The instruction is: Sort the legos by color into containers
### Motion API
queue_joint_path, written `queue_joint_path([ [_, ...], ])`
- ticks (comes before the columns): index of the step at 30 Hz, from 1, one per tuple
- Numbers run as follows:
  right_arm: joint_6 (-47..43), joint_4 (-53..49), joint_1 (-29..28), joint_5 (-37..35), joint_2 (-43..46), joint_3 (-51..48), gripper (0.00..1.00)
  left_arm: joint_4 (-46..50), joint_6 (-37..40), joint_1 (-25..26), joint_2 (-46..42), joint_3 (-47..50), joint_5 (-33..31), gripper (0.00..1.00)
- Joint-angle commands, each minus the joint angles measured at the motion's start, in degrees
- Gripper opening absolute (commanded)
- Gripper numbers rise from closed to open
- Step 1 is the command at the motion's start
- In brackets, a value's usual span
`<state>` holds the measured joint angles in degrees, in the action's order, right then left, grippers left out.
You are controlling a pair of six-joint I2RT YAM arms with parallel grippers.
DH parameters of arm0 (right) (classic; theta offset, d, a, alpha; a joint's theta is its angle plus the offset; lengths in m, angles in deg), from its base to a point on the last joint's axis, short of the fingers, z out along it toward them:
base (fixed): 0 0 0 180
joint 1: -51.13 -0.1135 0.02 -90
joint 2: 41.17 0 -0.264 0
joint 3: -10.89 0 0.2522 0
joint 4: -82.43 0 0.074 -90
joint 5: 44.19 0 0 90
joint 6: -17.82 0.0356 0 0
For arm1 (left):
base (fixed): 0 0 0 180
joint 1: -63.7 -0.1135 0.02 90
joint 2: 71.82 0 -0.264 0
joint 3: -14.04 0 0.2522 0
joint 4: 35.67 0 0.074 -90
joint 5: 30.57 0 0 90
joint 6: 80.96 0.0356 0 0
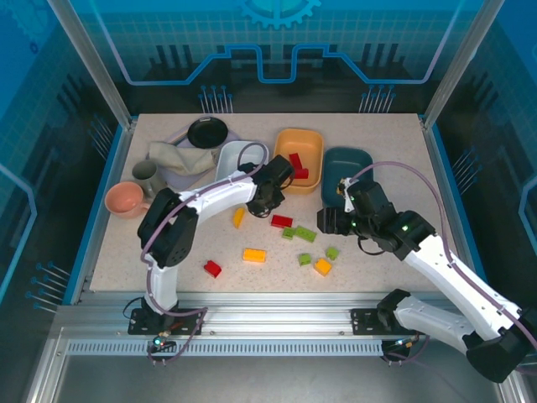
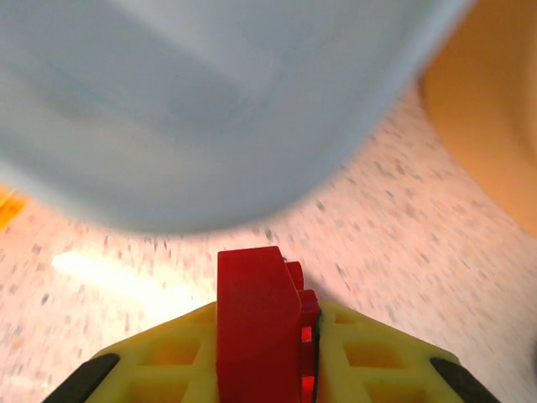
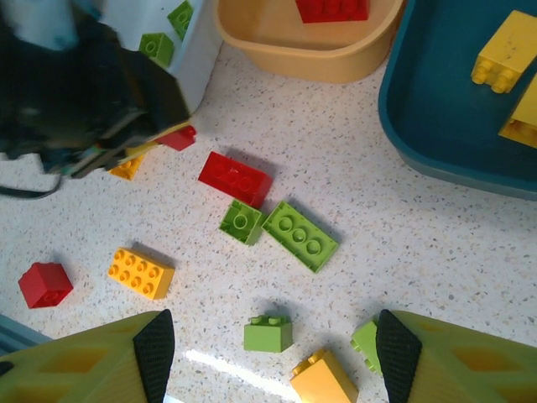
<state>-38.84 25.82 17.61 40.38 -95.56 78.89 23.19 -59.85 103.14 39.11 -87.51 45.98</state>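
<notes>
My left gripper (image 1: 267, 198) is shut on a red lego (image 2: 256, 323), low over the table between the white tub (image 1: 228, 159) and the orange tub (image 1: 299, 144). The orange tub holds red legos (image 1: 298, 166). Green legos (image 3: 157, 44) lie in the white tub (image 3: 198, 52), and yellow ones (image 3: 503, 50) in the teal tub (image 3: 436, 109). My right gripper (image 3: 275, 346) hangs open above a small green lego (image 3: 268, 333). Loose on the table are a red lego (image 3: 236, 178), a long green one (image 3: 300, 236) and an orange one (image 3: 140, 273), among others.
A black round dish (image 1: 207, 132), a crumpled cloth (image 1: 178, 157), a grey cup (image 1: 144, 174) and a pink mug (image 1: 126, 199) stand at the back left. A red brick (image 1: 212, 269) lies near the front edge. Glass walls ring the table.
</notes>
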Motion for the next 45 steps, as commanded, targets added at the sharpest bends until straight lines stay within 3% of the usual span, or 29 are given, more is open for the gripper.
queue_joint_path([
  [1,-0.6,0.4,2.9,2.0,-0.4,2.2,0.67,6.0,2.9,0.7,-2.7,-7.0,0.3,0.16],
  [5,0.2,1.8,6.6,5.2,-2.0,2.9,0.67,11.4,10.4,-1.2,5.2,-21.0,0.3,0.18],
  [12,0.8,1.7,11.4,7.7,-5.7,6.1,0.68,21.2,19.3,-6.0,26.6,-51.1,1.0,0.18],
  [15,0.8,1.5,12.4,8.4,-6.8,6.7,0.68,20.6,21.4,-7.3,32.0,-56.5,3.0,0.21],
  [19,0.8,1.0,12.6,8.5,-7.2,6.4,0.68,17.2,24.2,-8.0,34.3,-56.4,6.5,0.29],
  [25,-0.1,0.3,12.4,9.4,-6.9,3.9,0.69,15.9,26.5,-6.8,31.4,-55.4,8.1,0.57],
  [31,-3.7,-1.8,12.0,7.9,-6.3,2.3,0.69,16.7,25.6,-4.7,22.5,-52.0,5.7,0.63],
  [38,-6.6,-4.0,9.6,5.5,-5.8,3.0,0.69,14.9,22.7,-3.9,4.0,-34.7,1.8,0.65],
  [45,-6.6,-5.2,-0.2,-0.7,-6.6,3.1,0.68,10.9,18.2,-3.8,-15.2,-8.7,3.8,0.66],
])
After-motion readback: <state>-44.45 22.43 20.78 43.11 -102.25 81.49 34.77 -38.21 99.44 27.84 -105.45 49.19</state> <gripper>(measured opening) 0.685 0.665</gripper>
